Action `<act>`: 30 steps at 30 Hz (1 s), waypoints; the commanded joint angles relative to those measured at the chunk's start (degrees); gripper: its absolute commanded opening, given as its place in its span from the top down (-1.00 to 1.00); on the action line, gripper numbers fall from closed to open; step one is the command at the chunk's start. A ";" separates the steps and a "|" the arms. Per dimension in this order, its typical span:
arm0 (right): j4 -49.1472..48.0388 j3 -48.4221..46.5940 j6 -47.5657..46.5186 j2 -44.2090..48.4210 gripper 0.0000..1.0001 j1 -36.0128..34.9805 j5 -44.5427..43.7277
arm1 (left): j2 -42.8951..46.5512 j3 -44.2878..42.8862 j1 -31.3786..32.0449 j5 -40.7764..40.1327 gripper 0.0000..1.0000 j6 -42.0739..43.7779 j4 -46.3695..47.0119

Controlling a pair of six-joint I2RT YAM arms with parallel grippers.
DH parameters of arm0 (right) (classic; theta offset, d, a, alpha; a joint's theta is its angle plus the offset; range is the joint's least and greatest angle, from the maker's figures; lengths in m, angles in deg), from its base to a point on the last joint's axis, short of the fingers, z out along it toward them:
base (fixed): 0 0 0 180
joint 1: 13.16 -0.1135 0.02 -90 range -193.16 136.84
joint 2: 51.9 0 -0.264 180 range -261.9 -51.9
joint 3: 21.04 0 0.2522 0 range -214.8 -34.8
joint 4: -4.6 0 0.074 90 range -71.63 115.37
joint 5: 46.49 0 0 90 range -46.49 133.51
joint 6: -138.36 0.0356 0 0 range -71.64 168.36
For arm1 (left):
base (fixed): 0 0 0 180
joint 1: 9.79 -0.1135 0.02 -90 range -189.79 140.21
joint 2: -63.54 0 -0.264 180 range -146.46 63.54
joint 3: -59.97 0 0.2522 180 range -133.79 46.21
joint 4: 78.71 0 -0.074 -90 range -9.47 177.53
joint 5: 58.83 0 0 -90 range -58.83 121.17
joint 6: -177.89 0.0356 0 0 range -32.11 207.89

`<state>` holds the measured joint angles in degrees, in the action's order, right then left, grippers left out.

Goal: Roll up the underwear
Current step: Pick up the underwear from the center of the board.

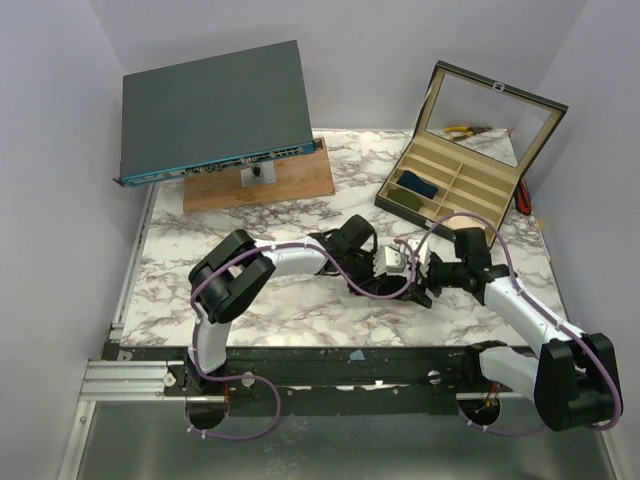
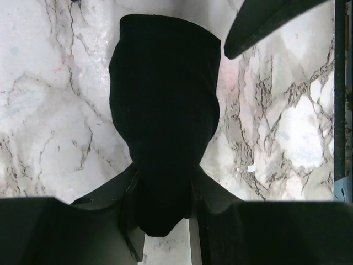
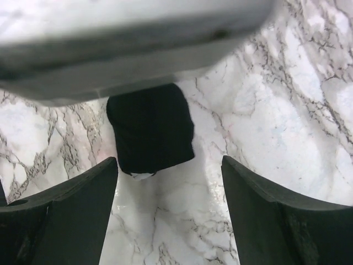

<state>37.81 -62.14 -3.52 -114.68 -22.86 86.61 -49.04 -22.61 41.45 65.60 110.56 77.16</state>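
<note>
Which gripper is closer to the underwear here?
Left. The left gripper is shut on one end of the underwear, with the fabric pinched between its fingers. The right gripper is open and hangs close by. The underwear lies just ahead of its fingers, untouched.

My top view looks down from above and behind the arm bases, far enough back to take in the whole table (image 1: 170,270). My left wrist view sits close, looking past the left tool (image 2: 165,204) onto the underwear (image 2: 162,110). My right wrist view, equally close, looks down through the right tool (image 3: 168,163). Both wrist views share that underwear and the table around it.
</note>
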 commanded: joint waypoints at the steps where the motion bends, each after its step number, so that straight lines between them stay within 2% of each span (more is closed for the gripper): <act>1: 1.47 -4.19 4.37 0.62 -0.54 -0.28 -0.92 | 0.96 6.06 -1.11 1.90 1.00 -0.93 -5.56; 5: 5.11 -8.51 6.72 -0.10 -0.51 0.20 0.94 | 4.63 8.93 -1.65 3.10 1.00 -1.10 -2.74; 11: 9.89 -14.06 10.05 -0.80 -0.51 0.33 4.91 | 8.38 9.23 -3.06 4.63 1.00 -1.82 -3.32; 19: 13.44 -18.80 14.83 -2.69 -0.51 0.33 10.11 | 13.47 6.64 -4.25 1.34 1.00 -0.56 -6.13; 30: 17.59 -25.28 15.93 -9.02 -0.49 0.20 14.14 | 18.26 3.10 -3.97 -2.22 1.00 5.09 -10.87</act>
<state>51.82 -83.69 11.65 -121.67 -22.81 96.57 -33.82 -17.06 37.10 65.65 111.79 69.05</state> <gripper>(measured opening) 0.752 0.286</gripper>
